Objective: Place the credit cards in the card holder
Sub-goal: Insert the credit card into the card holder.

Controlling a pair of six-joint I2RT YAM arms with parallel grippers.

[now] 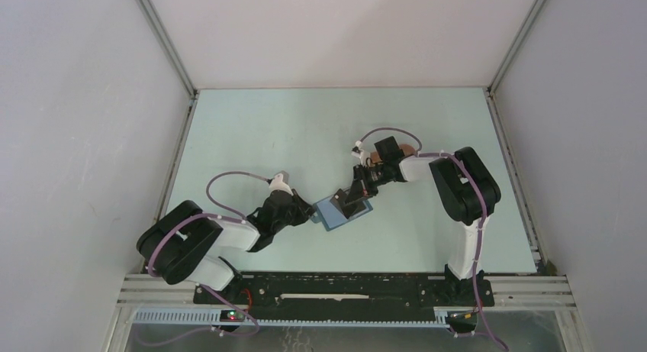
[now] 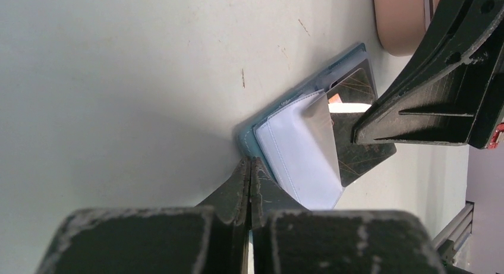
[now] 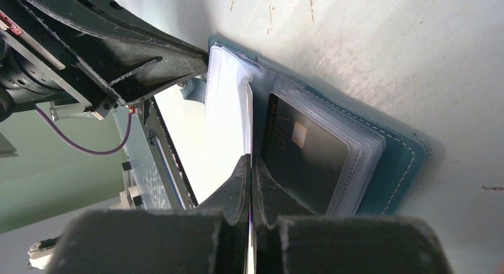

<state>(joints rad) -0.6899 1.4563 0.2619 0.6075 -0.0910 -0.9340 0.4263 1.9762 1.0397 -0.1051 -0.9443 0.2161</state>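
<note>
**Dark-blue folding card holder (image 1: 341, 212) lies open, hemmed in on two sides**

Holder flat on the pale green table (image 1: 305, 130), mid-front, with light-blue lining and clear sleeves facing up. One dark grey credit card (image 3: 303, 152) sits inside a sleeve. At the holder's near corner, the left gripper (image 2: 250, 167) has its jaws closed; can't tell if it pinches the cover. On the opposite side, the right gripper (image 3: 251, 170) is also closed, tips holding a dark credit card on edge, crowding the sleeves. A peach-pink oval tray (image 2: 399, 21) stands near, beyond the right gripper.
</note>
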